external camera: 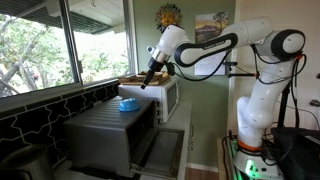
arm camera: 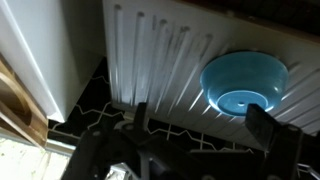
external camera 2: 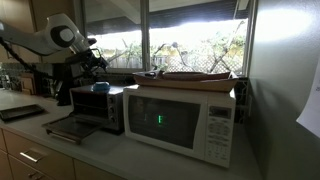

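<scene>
A blue bowl [external camera: 128, 103] sits upside down on the ribbed metal top of a toaster oven [external camera: 105, 132]; it also shows in an exterior view [external camera 2: 101, 88] and in the wrist view [arm camera: 243, 82]. My gripper [external camera: 146, 83] hangs a little above and behind the bowl, between it and the white microwave [external camera: 165, 97]. In the wrist view the two fingers [arm camera: 203, 122] are spread apart with nothing between them; the bowl lies just ahead of the right finger. In an exterior view the gripper [external camera 2: 98, 66] is above the bowl.
The toaster oven's door hangs open with a tray [external camera 2: 70, 128] out front. A wooden tray [external camera 2: 190, 76] lies on the microwave [external camera 2: 180, 118]. A window [external camera: 60, 45] runs behind the counter; black tiles [arm camera: 80, 110] line the wall. The robot base [external camera: 255, 120] stands beside the counter.
</scene>
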Motion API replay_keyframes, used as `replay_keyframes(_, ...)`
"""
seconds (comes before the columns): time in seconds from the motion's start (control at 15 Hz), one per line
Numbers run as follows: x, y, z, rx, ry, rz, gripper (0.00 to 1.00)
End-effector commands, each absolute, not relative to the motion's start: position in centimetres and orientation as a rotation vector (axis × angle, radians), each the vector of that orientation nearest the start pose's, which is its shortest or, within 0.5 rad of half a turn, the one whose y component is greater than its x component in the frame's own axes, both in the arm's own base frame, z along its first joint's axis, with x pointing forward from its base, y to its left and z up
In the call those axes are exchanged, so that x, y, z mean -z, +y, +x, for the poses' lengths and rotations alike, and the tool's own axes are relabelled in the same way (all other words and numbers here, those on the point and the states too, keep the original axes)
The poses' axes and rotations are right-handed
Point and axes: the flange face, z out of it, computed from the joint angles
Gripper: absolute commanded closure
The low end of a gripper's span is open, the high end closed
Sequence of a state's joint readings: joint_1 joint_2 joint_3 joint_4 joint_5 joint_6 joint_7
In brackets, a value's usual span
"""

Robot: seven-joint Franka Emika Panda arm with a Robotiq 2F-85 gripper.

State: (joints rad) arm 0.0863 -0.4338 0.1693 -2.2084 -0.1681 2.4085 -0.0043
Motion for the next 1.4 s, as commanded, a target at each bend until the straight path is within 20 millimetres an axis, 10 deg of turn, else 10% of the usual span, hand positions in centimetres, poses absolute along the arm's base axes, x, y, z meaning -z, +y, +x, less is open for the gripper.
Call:
replay_keyframes(0.0, -61.6, 14.8, 46.0, 0.831, -0.342, -3.066, 0.0)
replay_keyframes(0.67, -58.2, 15.7, 50.2, 0.793, 0.251, -2.917, 0.0)
replay_keyframes(1.33, -56.8, 12.6, 50.4, 0.738, 0.259, -3.053, 0.0)
